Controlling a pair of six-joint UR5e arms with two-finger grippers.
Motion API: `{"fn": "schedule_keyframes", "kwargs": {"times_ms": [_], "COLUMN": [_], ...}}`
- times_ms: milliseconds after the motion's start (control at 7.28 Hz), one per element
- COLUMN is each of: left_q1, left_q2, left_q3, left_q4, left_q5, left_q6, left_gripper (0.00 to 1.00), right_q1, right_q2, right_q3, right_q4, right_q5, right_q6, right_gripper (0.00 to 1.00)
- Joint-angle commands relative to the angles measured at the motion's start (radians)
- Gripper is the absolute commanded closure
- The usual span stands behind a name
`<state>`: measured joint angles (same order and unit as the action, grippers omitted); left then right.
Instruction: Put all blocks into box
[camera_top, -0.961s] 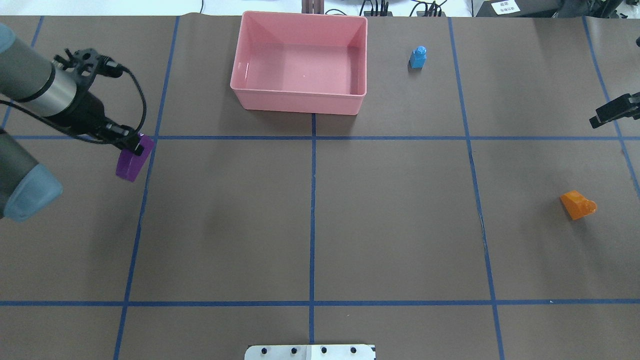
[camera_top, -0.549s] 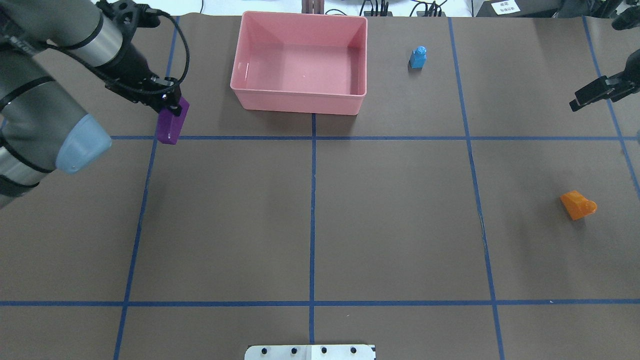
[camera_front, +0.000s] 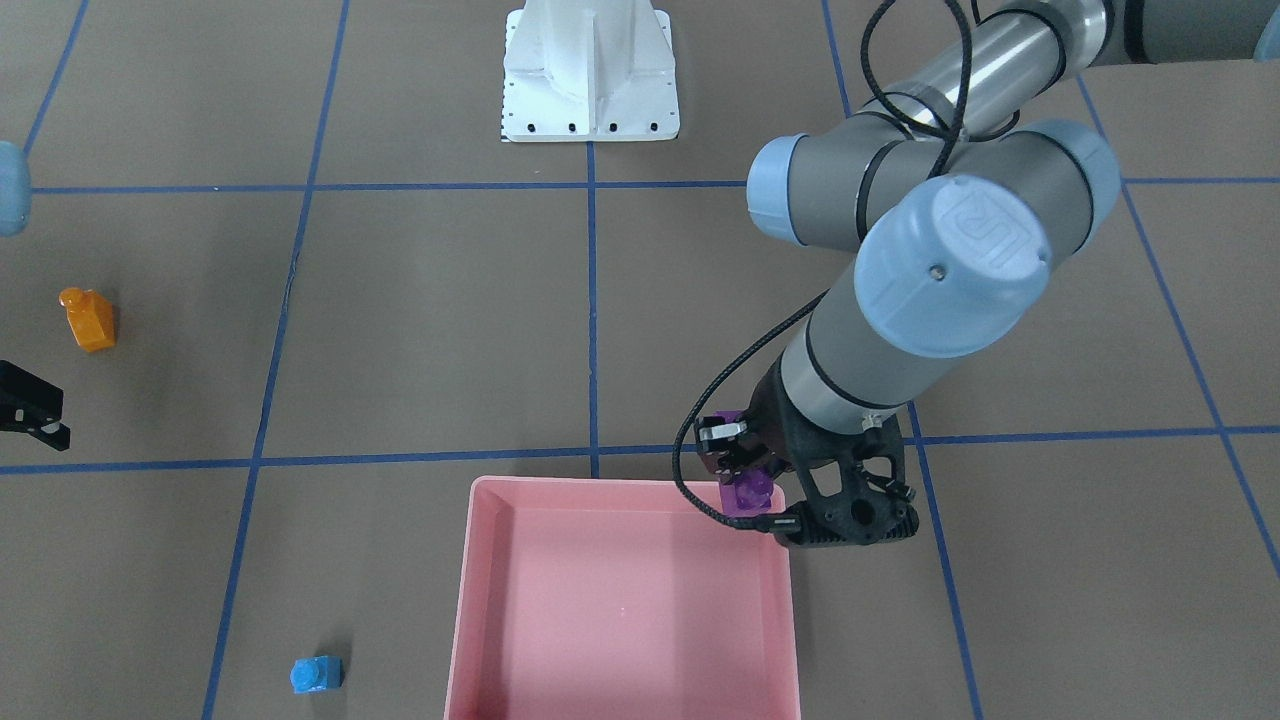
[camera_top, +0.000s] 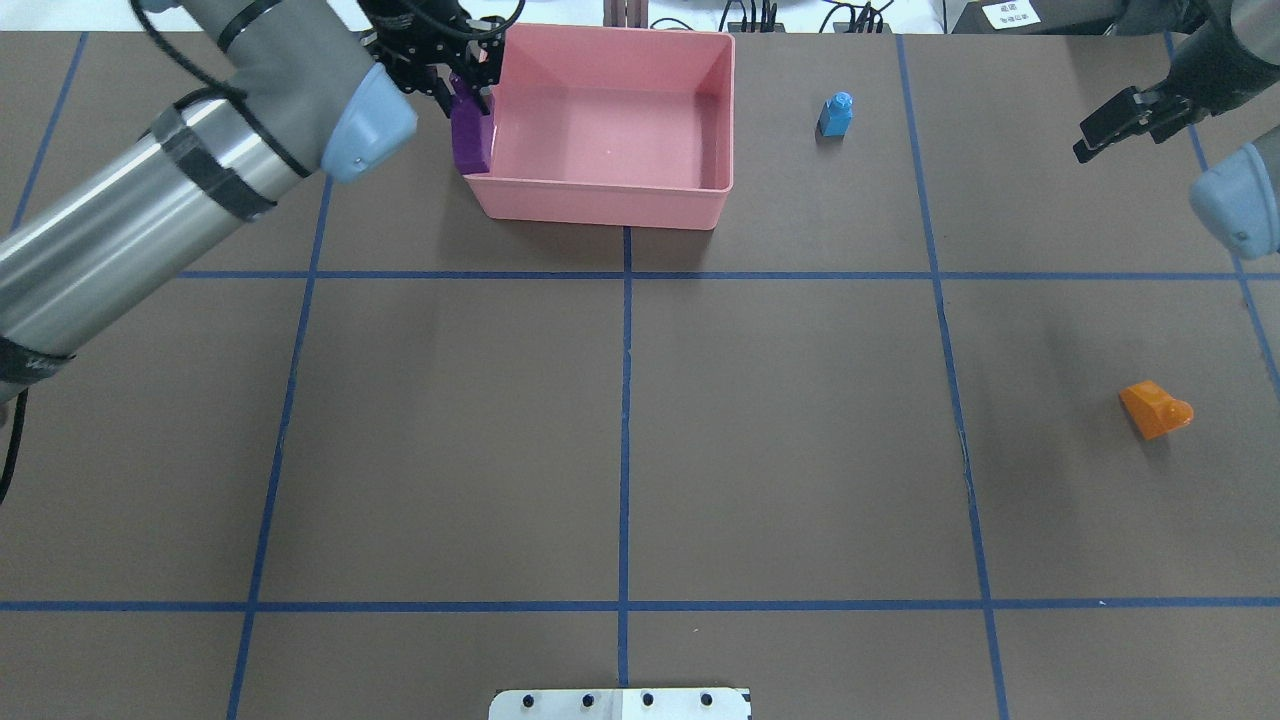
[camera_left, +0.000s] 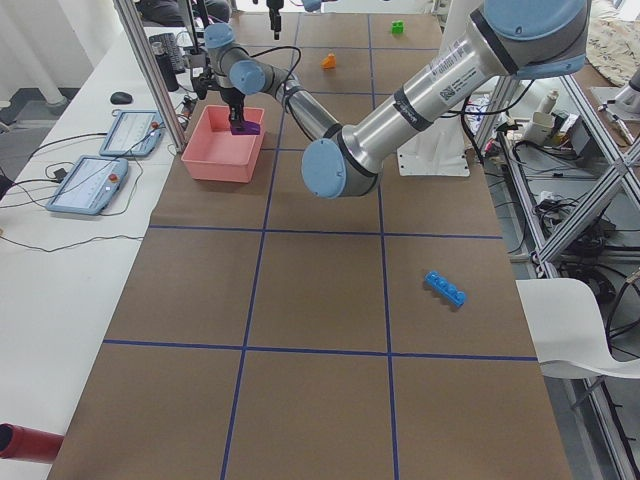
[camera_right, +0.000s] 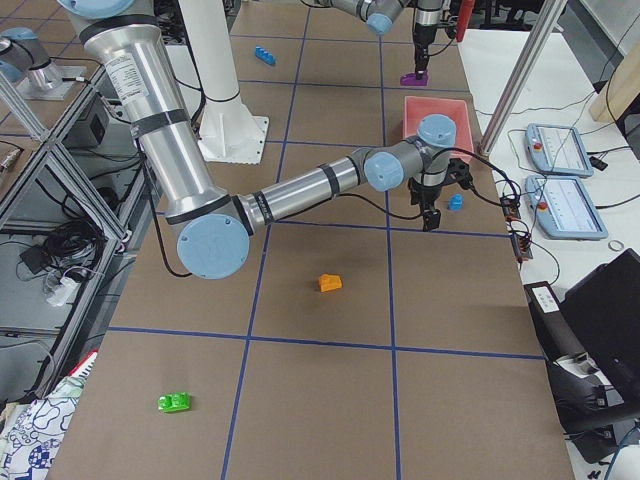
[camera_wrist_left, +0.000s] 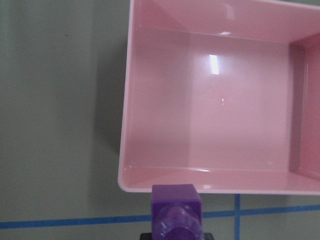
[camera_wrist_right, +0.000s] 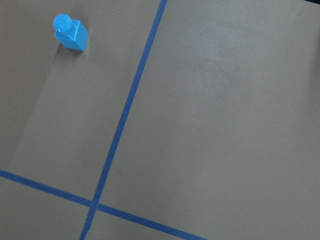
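Note:
My left gripper (camera_top: 462, 95) is shut on the purple block (camera_top: 467, 135) and holds it level over the left rim of the empty pink box (camera_top: 600, 205). The left wrist view shows the purple block (camera_wrist_left: 176, 210) just outside the box rim (camera_wrist_left: 125, 180). My right gripper (camera_top: 1092, 138) is open and empty, right of the tiny blue block (camera_top: 836, 113), which shows in the right wrist view (camera_wrist_right: 70, 33). The orange block (camera_top: 1155, 410) lies at the right. The long blue block (camera_left: 445, 288) and the green block (camera_right: 175, 403) show only in the side views.
The white robot base (camera_front: 590, 75) stands at the table's near edge. Blue tape lines (camera_top: 625, 400) grid the brown table. Tablets (camera_left: 105, 160) and cables lie on the bench beyond the box.
My left arm has carried the purple block from the table's left side away and rightward to the box's left rim. My right gripper has moved farther away and to the left.

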<state>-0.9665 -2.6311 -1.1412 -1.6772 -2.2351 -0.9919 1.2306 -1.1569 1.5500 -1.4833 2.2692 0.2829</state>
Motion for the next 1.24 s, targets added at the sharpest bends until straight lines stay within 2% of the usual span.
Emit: {"fn": "schedule_keyframes", "kwargs": {"times_ms": [0, 275, 412, 549, 824, 961, 1099], "left_q1": [0.058, 0.135, 0.168, 0.181, 0.206, 0.21, 0.201], "left_q2": [-0.096, -0.128, -0.132, -0.132, -0.13, -0.133, -0.133], "left_q3": [0.192, 0.259, 0.291, 0.3, 0.305, 0.302, 0.288], "left_q4": [-0.155, -0.174, -0.208, -0.217, -0.222, -0.222, -0.22], "left_q5": [0.159, 0.327, 0.397, 0.397, 0.399, 0.399, 0.388], "left_q6": [-0.166, -0.256, -0.267, -0.268, -0.265, -0.263, -0.236], "left_gripper": [1.0, 1.0, 1.0, 0.75, 0.08, 0.0, 0.0], "right_q1": [-0.017, -0.045, -0.071, -0.088, -0.143, -0.149, -0.151], "right_q2": [0.098, 0.187, 0.209, 0.241, 0.29, 0.298, 0.324], "right_q3": [-0.108, -0.209, -0.287, -0.394, -0.442, -0.449, -0.48], "right_q4": [0.0, 0.003, 0.1, 0.208, 0.225, 0.225, 0.227], "right_q5": [0.0, -0.004, -0.034, -0.039, -0.088, -0.091, -0.091], "right_q6": [0.004, 0.007, 0.013, 0.037, 0.093, 0.099, 0.105], "right_gripper": [0.0, 0.0, 0.0, 0.0, 0.0, 0.01, 0.01]}}
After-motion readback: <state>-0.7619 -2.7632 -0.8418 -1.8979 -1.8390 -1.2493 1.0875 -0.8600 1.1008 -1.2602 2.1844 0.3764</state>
